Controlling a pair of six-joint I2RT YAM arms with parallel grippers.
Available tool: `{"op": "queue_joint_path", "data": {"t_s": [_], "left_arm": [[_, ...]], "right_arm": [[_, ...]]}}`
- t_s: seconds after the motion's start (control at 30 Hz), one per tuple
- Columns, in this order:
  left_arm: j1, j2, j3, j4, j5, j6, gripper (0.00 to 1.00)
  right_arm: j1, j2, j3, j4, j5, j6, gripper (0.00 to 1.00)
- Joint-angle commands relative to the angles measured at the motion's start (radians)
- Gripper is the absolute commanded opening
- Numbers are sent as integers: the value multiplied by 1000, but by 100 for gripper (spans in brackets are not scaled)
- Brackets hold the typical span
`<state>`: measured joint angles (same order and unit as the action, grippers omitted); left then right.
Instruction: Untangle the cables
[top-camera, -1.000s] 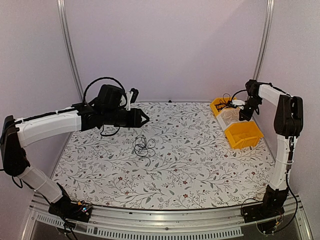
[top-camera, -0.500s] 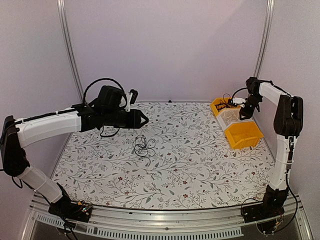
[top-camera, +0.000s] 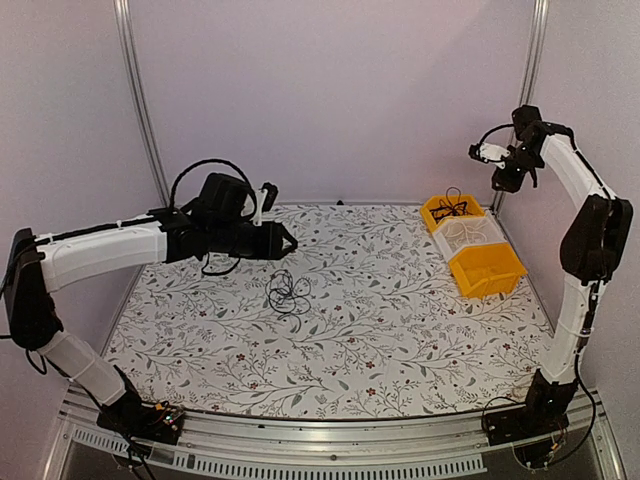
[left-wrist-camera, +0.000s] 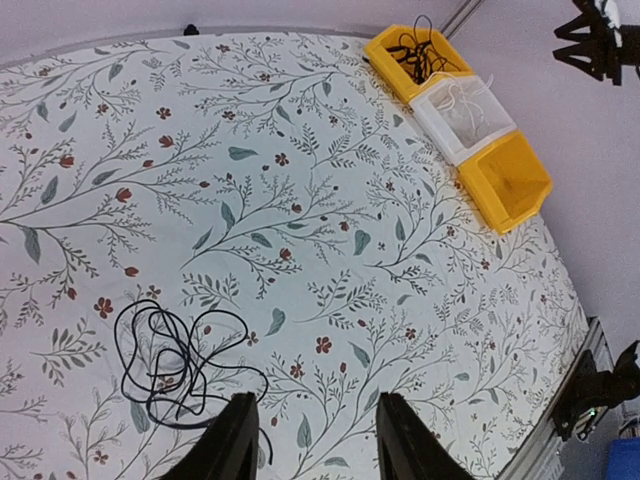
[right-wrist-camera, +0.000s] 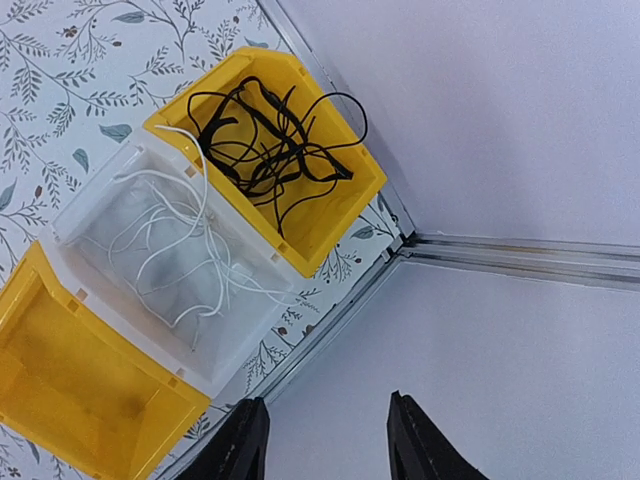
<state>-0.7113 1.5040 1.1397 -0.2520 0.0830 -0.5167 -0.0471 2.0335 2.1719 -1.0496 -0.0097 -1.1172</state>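
Cables (left-wrist-camera: 175, 365): black tangle lay loose on bench (left-wrist-camera: 350, 150), near left fingers (left-wrist-camera: 238, 445), which stood apart, empty. More black cables lay in yellow bin (right-wrist-camera: 325, 222). Right fingers (right-wrist-camera: 243, 440): apart, empty, high above it.

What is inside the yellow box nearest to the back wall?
A loose bunch of thin black cables lies in that yellow box. Part of its floor is covered by them, so anything beneath cannot be seen.
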Motion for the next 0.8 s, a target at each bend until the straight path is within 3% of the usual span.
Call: {"op": "queue_joint_path", "data": {"t_s": [0.0, 0.07, 0.17, 0.27, 0.5, 0.77], "left_arm": [[41, 68, 50, -89, -11, -14, 44], [69, 108, 60, -149, -4, -41, 44], [107, 159, 52, -222, 6, -70, 44], [132, 190, 17, -247, 19, -92, 43], [151, 218, -33, -214, 19, -112, 41], [163, 339, 24, -182, 8, -53, 28]], "right_arm": [[-6, -13, -43, 127, -60, 177, 42], [-5, -15, -51, 154, -95, 250, 38], [8, -23, -64, 120, -275, 336, 34], [75, -78, -186, 145, -385, 390, 34], [337, -265, -583, 288, -431, 367, 36], [487, -288, -653, 291, -473, 406, 35]]}}
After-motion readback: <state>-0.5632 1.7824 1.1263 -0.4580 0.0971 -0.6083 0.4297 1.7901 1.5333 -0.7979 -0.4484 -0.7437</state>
